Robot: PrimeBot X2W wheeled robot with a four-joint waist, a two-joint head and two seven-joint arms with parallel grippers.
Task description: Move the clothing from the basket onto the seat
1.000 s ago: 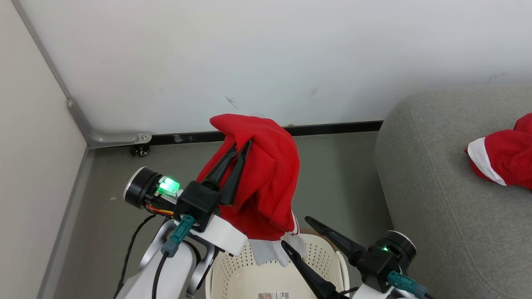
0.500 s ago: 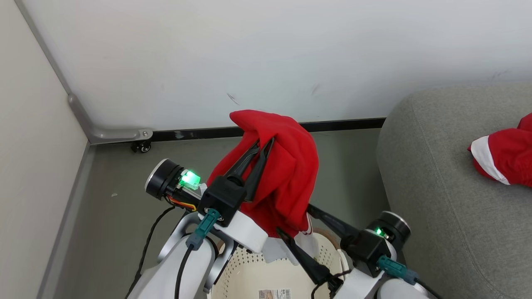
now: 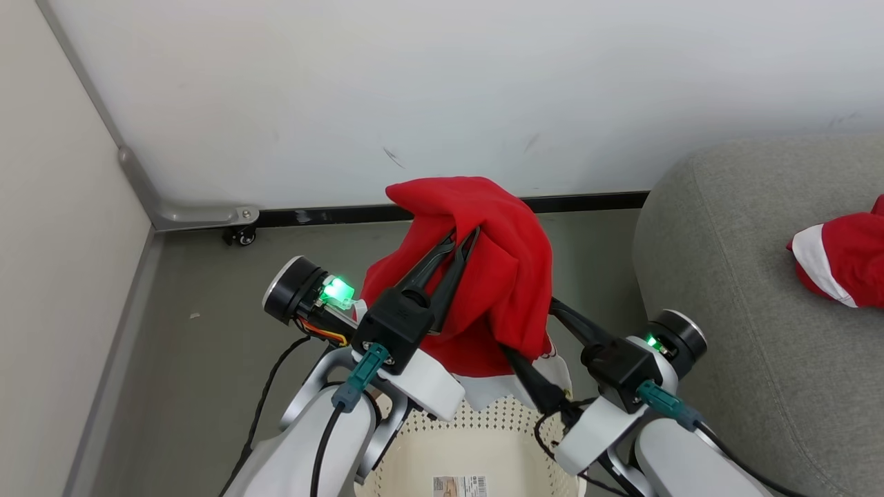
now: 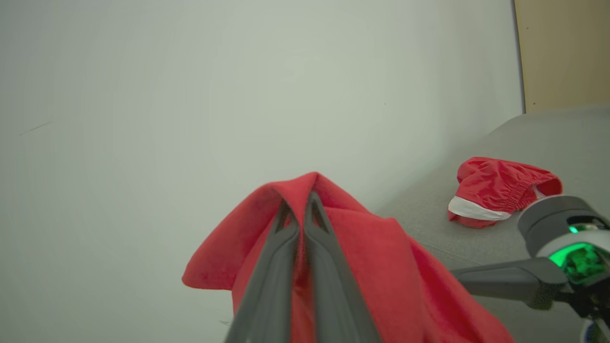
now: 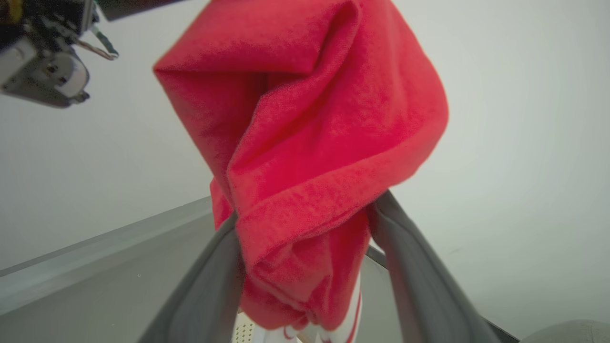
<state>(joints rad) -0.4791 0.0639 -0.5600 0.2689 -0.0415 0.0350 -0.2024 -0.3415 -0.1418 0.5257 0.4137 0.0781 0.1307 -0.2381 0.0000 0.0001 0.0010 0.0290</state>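
Note:
My left gripper (image 3: 461,236) (image 4: 298,202) is shut on a fold of red clothing (image 3: 514,276) (image 4: 381,267) (image 5: 310,119), held up over the basket (image 3: 483,421). The garment drapes down with white trim at its lower end. Lower right of it, my right gripper (image 3: 535,331) (image 5: 310,209) is open, one finger on each side of the hanging fabric. The basket's perforated cream wall and its inside show below the garment between my arms. To the right is the grey seat (image 3: 725,276) (image 4: 548,143), with another red and white garment (image 3: 842,259) (image 4: 500,190) lying on it.
A white wall with a black baseboard (image 3: 594,201) runs behind. At the left corner a metal rail ends by a small caster (image 3: 238,237). Grey floor (image 3: 207,345) lies left of the basket. A printed label (image 3: 459,485) shows inside the basket.
My left gripper has carried the red garment to the right. My right gripper has risen from over the basket, so its open fingers now straddle the hanging fabric. The camera view shifted slightly.

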